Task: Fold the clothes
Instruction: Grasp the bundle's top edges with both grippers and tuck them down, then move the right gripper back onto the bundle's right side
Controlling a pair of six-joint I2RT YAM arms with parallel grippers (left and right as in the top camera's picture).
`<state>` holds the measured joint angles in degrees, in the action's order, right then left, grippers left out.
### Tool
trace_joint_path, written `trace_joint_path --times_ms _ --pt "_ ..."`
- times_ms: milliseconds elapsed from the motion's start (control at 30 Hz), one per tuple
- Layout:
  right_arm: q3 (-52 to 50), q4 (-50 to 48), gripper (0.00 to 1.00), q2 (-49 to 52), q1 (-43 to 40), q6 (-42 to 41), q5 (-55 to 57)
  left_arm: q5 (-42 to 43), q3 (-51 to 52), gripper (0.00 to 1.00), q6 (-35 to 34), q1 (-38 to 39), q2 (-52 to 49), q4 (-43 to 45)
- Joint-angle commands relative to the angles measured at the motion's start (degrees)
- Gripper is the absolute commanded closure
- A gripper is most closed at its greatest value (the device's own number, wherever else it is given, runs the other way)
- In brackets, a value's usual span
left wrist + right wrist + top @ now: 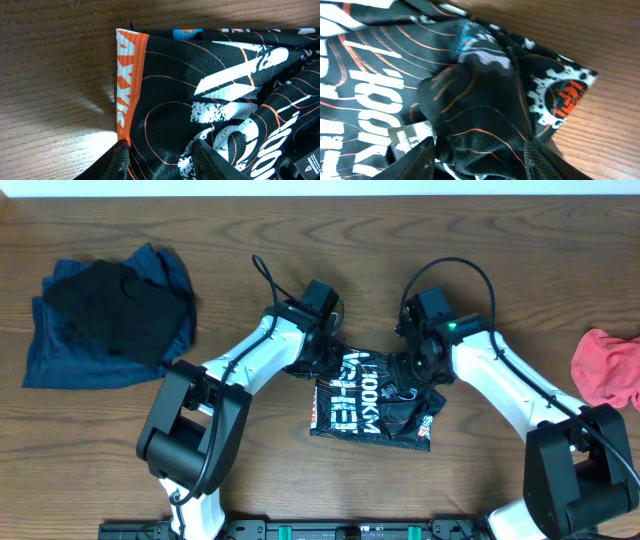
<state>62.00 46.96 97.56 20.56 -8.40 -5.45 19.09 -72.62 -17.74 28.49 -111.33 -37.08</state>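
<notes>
The black shirt (370, 405) with white "100KM" print lies folded into a small rectangle at the middle of the table. My left gripper (325, 360) is at its far left corner. In the left wrist view, one finger of that gripper (160, 150) sits by the orange hem (127, 85) and the other on the white print, with cloth (165, 90) lying loose below them. My right gripper (415, 370) is at the far right corner. Its wrist view shows that gripper (479, 150) with a bunched black fold (470, 100) filling the gap between its fingers.
A pile of blue and black clothes (105, 320) lies at the back left. A red cloth (608, 368) lies at the right edge. Bare wooden table (100, 440) surrounds the shirt.
</notes>
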Motion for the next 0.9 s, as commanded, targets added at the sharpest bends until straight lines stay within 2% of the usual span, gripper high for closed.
trace_joint_path --times_ms 0,100,200,267,367,433,767,867 --pt "-0.9 -0.1 0.51 0.1 0.5 -1.0 2.3 -0.6 0.5 0.56 1.0 -0.3 -0.8 -0.2" --pt "-1.0 0.0 0.59 0.1 0.5 -1.0 3.1 -0.5 0.5 0.56 1.0 -0.3 -0.8 -0.2" --pt "-1.1 0.5 0.64 0.1 0.4 -6.2 10.2 -0.6 0.5 0.56 1.0 -0.3 -0.8 -0.2" --pt "-1.1 0.8 0.63 0.1 0.0 -11.0 16.6 -0.6 0.5 0.56 1.0 -0.3 -0.8 -0.2" --pt "-1.1 0.6 0.52 0.1 -1.4 -17.7 22.0 -0.6 0.5 0.56 1.0 -0.3 -0.8 -0.2" --pt "-1.1 0.1 0.47 0.1 -2.8 -19.0 22.7 -0.6 0.5 0.56 1.0 -0.3 -0.8 -0.2" --pt "-1.0 3.8 0.42 0.0 -9.7 -21.4 22.8 -0.6 0.5 0.56 1.0 -0.3 -0.8 -0.2" --pt "-1.0 2.9 0.40 -1.0 -10.4 -17.4 15.3 -0.6 0.5 0.56 1.0 -0.3 -0.8 -0.2"
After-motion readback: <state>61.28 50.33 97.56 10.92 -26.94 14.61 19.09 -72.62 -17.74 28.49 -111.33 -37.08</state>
